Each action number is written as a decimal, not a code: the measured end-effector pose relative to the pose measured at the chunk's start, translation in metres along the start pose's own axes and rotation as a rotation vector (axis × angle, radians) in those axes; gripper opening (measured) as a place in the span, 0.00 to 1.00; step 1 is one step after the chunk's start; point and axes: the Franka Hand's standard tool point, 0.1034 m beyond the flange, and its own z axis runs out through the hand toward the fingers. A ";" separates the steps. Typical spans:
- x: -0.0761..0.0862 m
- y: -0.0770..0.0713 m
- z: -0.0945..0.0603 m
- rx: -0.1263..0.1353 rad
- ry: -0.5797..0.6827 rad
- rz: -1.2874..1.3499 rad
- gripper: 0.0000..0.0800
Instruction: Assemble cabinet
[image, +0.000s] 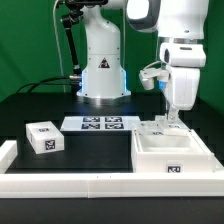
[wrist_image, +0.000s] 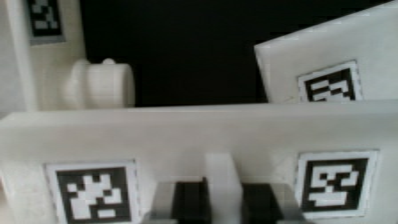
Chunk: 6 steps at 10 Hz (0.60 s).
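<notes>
Cabinet frame (image: 160, 166): 1 | loose block (image: 42, 138): 1 | claw (image: 172, 124): 1, clamped on frame wall

Green wall (image: 30, 40) right across the back, flat and evenly lit, no windows in shot. Below it, a matte black worktop (image: 90, 150), no glare. A long white border rail (image: 70, 185) runs along the near edge, and the marker board (image: 100, 123) lies flat mid-worktop.

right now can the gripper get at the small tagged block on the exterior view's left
Probably yes: the block lies alone on the black table with nothing over it. But the gripper is shut, low at the cabinet, so it must first lift and open.
</notes>
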 end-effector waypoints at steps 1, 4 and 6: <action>0.000 0.008 0.000 -0.001 -0.001 0.004 0.09; -0.001 0.032 -0.001 -0.001 -0.008 -0.011 0.09; -0.002 0.037 -0.001 -0.004 -0.006 -0.030 0.09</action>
